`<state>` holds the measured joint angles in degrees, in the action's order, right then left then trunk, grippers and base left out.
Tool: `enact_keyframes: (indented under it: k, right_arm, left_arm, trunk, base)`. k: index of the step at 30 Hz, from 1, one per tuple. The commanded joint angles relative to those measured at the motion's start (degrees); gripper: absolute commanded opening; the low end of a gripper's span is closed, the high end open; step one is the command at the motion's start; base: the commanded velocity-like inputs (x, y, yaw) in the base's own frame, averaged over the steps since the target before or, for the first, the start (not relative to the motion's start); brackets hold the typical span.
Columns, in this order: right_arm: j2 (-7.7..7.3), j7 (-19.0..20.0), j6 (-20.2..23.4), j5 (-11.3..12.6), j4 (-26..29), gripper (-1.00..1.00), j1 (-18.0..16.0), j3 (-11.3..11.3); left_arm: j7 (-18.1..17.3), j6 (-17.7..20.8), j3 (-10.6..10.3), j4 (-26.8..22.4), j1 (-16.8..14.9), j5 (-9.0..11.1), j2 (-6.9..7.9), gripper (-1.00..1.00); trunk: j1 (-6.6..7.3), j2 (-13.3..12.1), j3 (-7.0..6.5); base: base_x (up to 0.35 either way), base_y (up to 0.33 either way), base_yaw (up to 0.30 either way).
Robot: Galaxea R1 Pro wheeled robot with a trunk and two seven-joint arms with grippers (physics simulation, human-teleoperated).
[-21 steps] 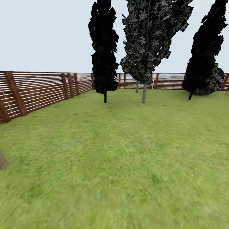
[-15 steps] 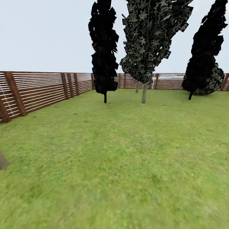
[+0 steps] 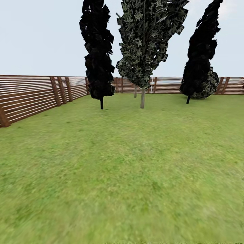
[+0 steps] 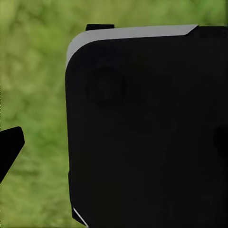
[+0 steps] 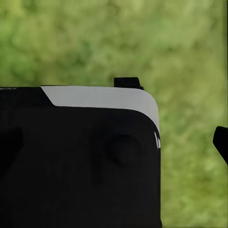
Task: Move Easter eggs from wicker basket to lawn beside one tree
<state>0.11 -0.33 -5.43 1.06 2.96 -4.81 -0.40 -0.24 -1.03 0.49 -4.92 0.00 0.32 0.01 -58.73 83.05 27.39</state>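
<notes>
- While the head view looks out over the lawn (image 3: 128,162), short mottled green grass runs from the near edge to a brown slatted wooden fence (image 3: 30,98) that rings the garden on the left and along the far side.
- Three thin-trunked trees stand far ahead near the back fence: a black-foliaged one (image 3: 97,51) at left; a grey-green one (image 3: 145,40) with a pale slim trunk just beside it; another dark one (image 3: 200,57) well apart to the right, with a rounder bush (image 3: 209,84) touching its base.
- Seen from the left wrist, a black housing with a pale grey upper edge (image 4: 142,133) blocks most of the picture; blurred grass (image 4: 33,71) lies beyond it, well apart; a dark tip (image 4: 9,147) pokes in at the edge; whether the left gripper is spread or pressed together cannot be told.
- Seen from the right wrist, a like black housing with a grey band (image 5: 76,156) sits before blurred grass (image 5: 180,47); a dark tip (image 5: 221,140) shows at the edge; the right gripper's state cannot be told either.
</notes>
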Motion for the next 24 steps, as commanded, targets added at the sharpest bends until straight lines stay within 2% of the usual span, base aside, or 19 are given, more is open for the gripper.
enact_keyframes:
  k: [1, 16, 24]
  right_arm:
    - [0.03, -0.06, -0.21, 0.14, -0.06, 1.0, -0.04, -0.03]
    - [0.08, -0.28, -0.26, 0.08, -0.06, 1.0, -0.09, -0.03]
    - [0.1, -0.15, -0.36, -0.14, -0.06, 1.0, -0.09, 0.19]
  left_arm:
    - [-0.03, -0.11, 0.04, -0.05, 0.0, 0.03, 0.0, 1.0]
    - [-0.03, -0.11, 0.04, -0.08, 0.0, 0.03, 0.08, 1.0]
    - [-0.03, -0.11, 0.04, -0.09, 0.0, 0.03, 0.08, 1.0]
  trunk:
    - [0.0, 0.03, 0.14]
    - [0.0, 0.03, 1.51]
    - [0.0, 0.03, 1.89]
  base:
    - [0.0, 0.0, -0.051]
    - [0.0, 0.0, -0.006]
    - [0.0, 0.0, -0.074]
